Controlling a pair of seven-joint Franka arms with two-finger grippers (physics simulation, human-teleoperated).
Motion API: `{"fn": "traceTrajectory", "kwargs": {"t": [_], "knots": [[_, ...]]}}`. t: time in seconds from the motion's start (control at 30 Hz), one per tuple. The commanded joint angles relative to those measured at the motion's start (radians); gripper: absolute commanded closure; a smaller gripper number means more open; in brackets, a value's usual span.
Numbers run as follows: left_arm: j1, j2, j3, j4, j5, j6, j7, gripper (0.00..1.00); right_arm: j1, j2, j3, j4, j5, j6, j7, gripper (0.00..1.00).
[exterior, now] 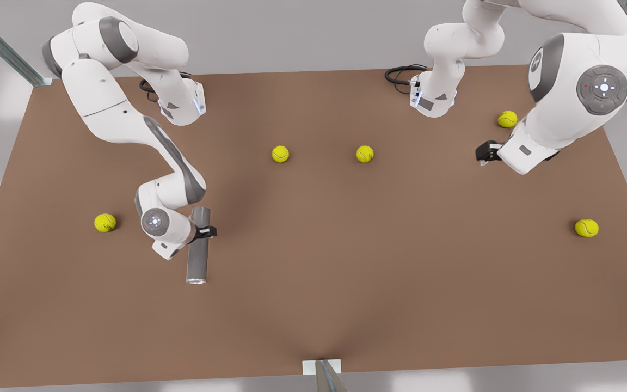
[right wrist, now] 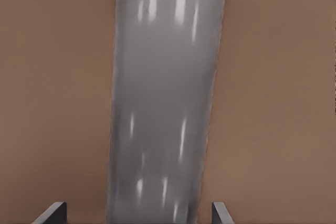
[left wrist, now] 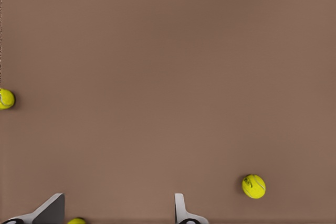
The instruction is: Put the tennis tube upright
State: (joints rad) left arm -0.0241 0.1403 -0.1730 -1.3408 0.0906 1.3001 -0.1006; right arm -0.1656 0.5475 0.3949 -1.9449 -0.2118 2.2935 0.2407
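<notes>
The tennis tube [exterior: 197,260] lies flat on the brown table [exterior: 346,272] at the front view's left. It is dark grey, and its silvery rim is at the near end. My right gripper [exterior: 203,232] is low over the tube's far half, open, with one finger on each side. In the right wrist view the tube [right wrist: 163,93] runs between the fingertips [right wrist: 220,212] with a gap on both sides. My left gripper [exterior: 485,153] waits open above the table at the front view's right, with nothing held between its fingers [left wrist: 180,207].
Several yellow-green tennis balls lie scattered on the table: one [exterior: 105,222] near the tube, two mid-table [exterior: 280,154] [exterior: 364,154], and two at the front view's right [exterior: 507,118] [exterior: 586,227]. A ball [left wrist: 253,186] lies below the left gripper. Arm bases and cables stand at the far edge.
</notes>
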Motion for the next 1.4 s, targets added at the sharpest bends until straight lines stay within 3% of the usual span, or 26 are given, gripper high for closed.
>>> {"fn": "traceTrajectory", "kwargs": {"t": [0.0,0.7,0.8,1.37], "knots": [[0.003,-0.002,0.0,0.002,0.0,-0.004,0.015,0.0,-0.002,0.0,-0.001,0.001,0.0,0.032,0.084,0.0],[0.003,-0.007,0.0,0.006,-0.002,-0.035,0.016,0.0,0.012,0.077,-0.028,0.001,-0.029,0.132,0.094,0.01],[-0.01,-0.008,-0.005,0.003,-0.002,-0.038,0.01,0.0,0.012,0.077,-0.028,0.001,-0.029,0.132,0.094,0.08],[0.001,-0.008,-0.002,0.011,-0.003,-0.064,0.019,0.0,0.015,0.075,-0.028,0.0,-0.029,0.129,0.095,0.18]]}}
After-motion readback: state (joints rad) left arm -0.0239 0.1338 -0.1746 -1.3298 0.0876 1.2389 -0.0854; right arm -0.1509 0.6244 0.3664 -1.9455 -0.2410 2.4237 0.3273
